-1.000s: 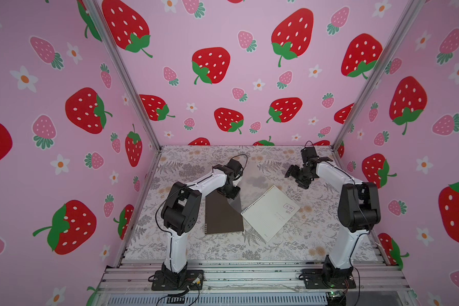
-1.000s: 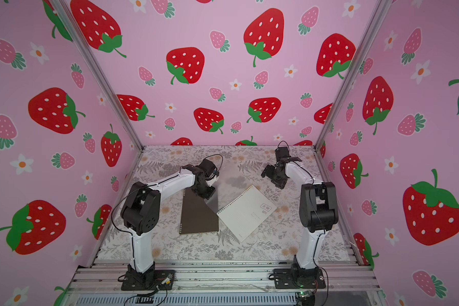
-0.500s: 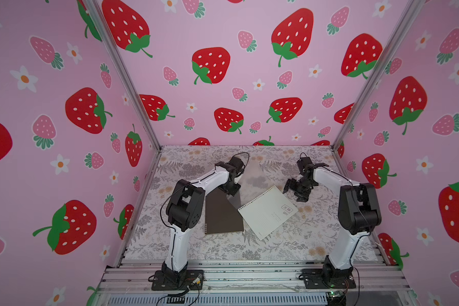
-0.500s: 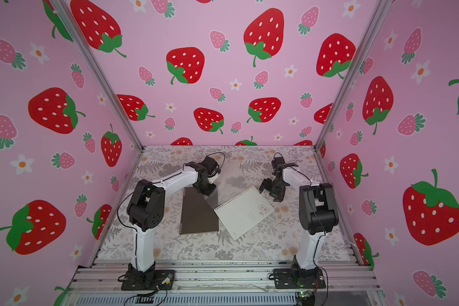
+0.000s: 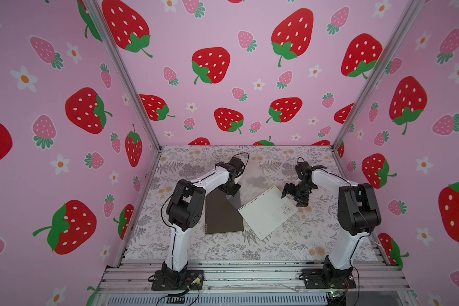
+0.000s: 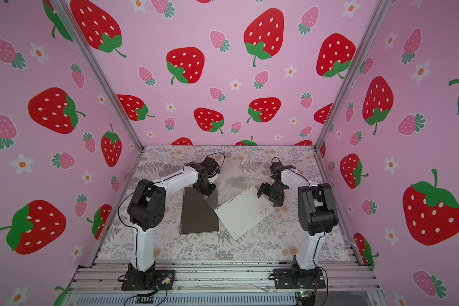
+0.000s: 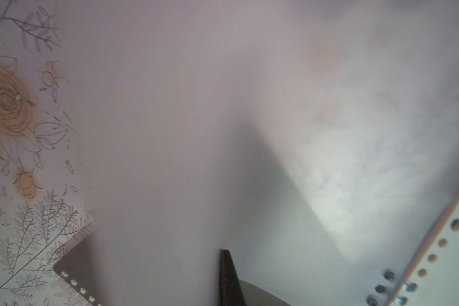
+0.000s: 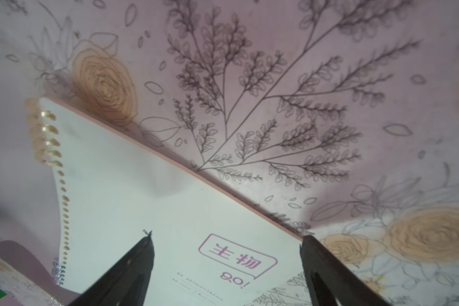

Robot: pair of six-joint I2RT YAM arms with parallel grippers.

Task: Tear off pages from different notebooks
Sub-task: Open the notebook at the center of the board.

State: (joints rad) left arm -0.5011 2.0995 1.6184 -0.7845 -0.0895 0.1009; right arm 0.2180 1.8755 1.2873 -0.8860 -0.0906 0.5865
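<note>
Flanking floral tabletop, pink strawberry walls

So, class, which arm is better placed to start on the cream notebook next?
Right. The right fingers, open, hover over the labelled corner of the cream notebook. The left fingers are shut at the far end of the dark notebook, seemingly pinching a thin translucent sheet, so that arm looks occupied.

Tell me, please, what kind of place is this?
Probably a staged robot-recording booth, not a real room: strawberry-print walls enclose a floral tabletop, and a left arm and right arm are bolted to an aluminium rail frame.
</note>
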